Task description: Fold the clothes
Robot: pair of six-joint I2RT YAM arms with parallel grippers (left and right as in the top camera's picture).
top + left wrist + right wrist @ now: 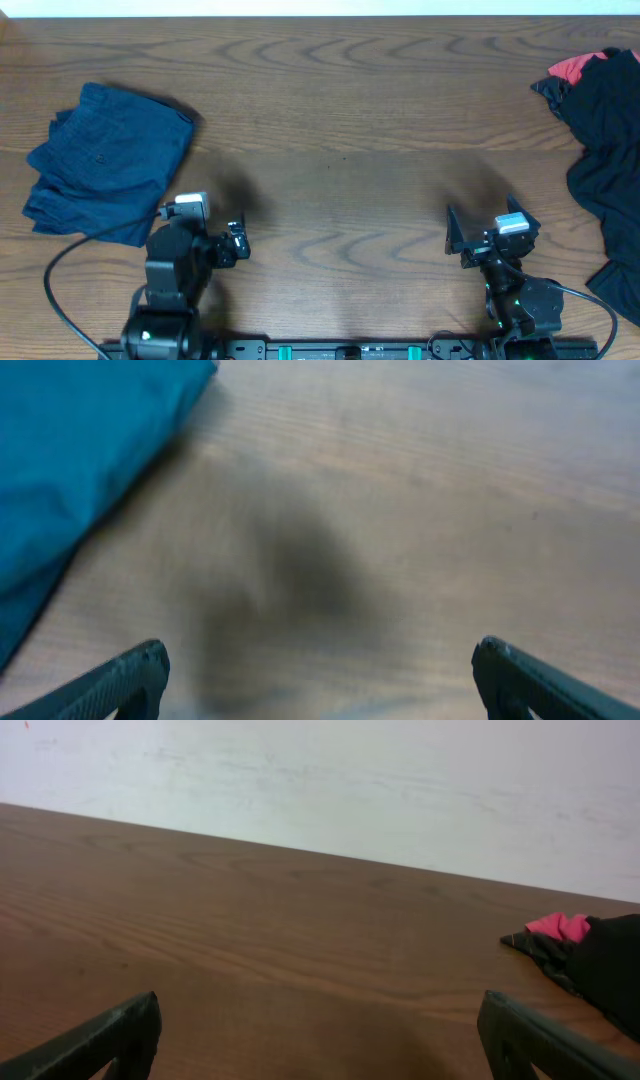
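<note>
Overhead and wrist views of a tabletop with brown wood-grain laminate [340,120]. At far left lies the dark navy shorts bundle [110,160], a thick, roughly rectangular stack of denim-like cloth with soft creases, slightly uneven edges and a small button-like dot on its upper face; it rests flat on the table, clear of both arms. In the left wrist view its smooth blue edge fills the upper-left corner. Just right of and below the bundle, the left gripper [320,675] hangs over bare wood, its two black, matte fingers spread wide and holding nothing; that view is blurred. Right of centre, the right gripper [487,225] is likewise spread apart and empty, its dark wedge-shaped fingertips framing the tabletop and a pale, faintly mottled wall [350,780] beyond. At the far right edge sprawls an unfolded heap of black fabric [605,150], limp and irregular in outline, with a red-pink piece [575,68] showing at its upper corner.
</note>
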